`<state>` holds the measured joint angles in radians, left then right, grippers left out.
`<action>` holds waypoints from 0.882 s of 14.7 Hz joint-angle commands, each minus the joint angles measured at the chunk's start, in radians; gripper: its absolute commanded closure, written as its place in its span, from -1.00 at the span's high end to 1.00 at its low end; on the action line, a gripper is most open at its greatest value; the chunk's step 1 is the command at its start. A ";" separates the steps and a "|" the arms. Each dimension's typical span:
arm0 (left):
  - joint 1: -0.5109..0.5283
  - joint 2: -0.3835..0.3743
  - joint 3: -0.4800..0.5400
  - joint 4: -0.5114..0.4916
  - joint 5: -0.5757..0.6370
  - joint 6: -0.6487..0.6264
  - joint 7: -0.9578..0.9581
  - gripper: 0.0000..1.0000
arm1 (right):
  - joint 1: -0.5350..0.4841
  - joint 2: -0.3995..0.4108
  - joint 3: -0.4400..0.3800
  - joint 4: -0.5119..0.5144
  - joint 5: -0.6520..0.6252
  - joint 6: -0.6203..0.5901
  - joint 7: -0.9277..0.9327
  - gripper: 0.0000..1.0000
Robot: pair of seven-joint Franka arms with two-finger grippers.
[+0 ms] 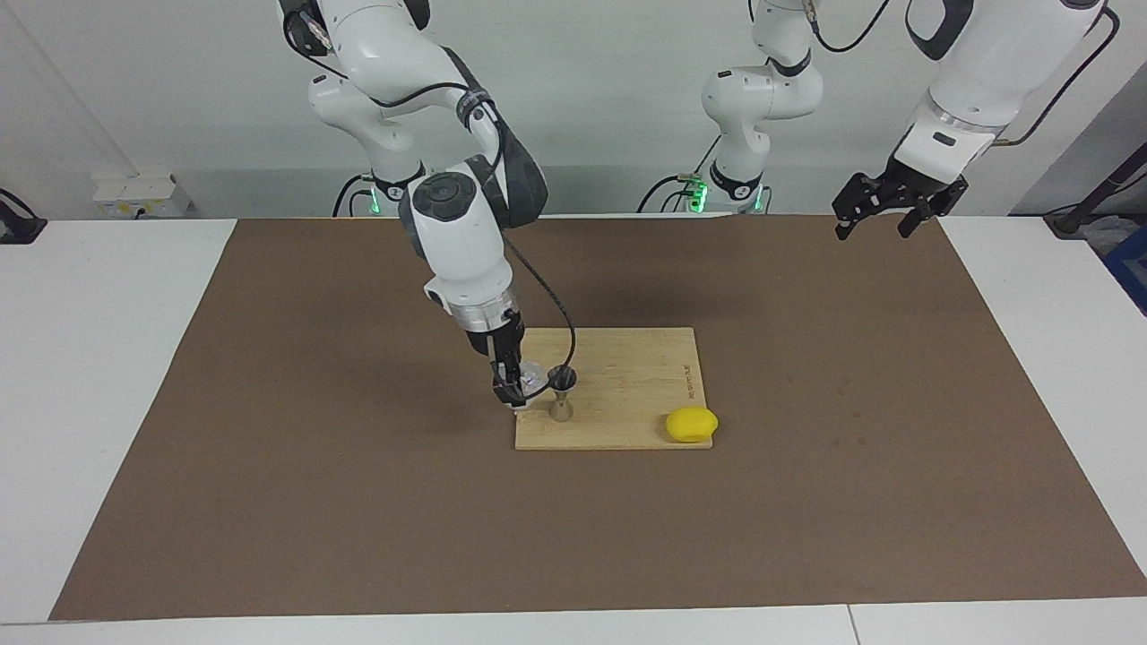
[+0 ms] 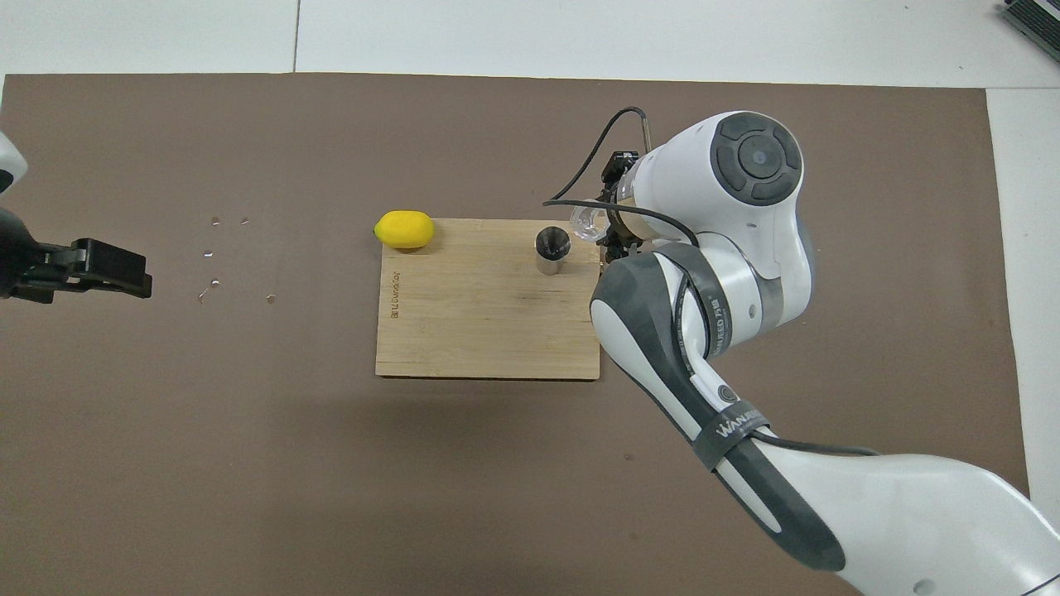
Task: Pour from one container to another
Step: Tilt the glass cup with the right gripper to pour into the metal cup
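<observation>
The metal hourglass jigger [image 1: 561,392] [image 2: 551,249] stands upright on the wooden board [image 1: 627,394] [image 2: 489,323], near the board's edge toward the right arm's end. My right gripper [image 1: 518,387] [image 2: 609,232] is shut on the small clear tumbler [image 1: 535,376] [image 2: 585,223]. It holds the tumbler tipped, with the rim right beside the jigger's mouth. My left gripper [image 1: 881,213] [image 2: 103,269] hangs open in the air over the left arm's end of the brown mat, where that arm waits.
A yellow lemon [image 1: 691,424] [image 2: 404,229] sits at the board's corner toward the left arm's end, farther from the robots. A few small specks [image 2: 217,265] lie on the mat near the left gripper. The right arm's elbow hangs over the mat beside the board.
</observation>
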<state>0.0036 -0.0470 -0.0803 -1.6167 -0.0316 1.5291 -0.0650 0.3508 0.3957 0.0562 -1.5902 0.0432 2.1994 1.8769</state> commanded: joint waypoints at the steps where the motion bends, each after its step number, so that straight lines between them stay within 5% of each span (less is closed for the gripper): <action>1: -0.007 -0.028 0.010 -0.034 0.018 0.009 -0.002 1.00 | 0.020 0.018 0.001 0.039 -0.080 -0.012 0.025 -1.00; 13: -0.010 -0.028 0.008 -0.032 0.018 0.023 0.013 1.00 | 0.068 0.018 0.002 0.061 -0.249 -0.020 0.019 -1.00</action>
<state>0.0048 -0.0471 -0.0753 -1.6176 -0.0315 1.5300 -0.0646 0.4169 0.3968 0.0567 -1.5636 -0.1641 2.1977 1.8769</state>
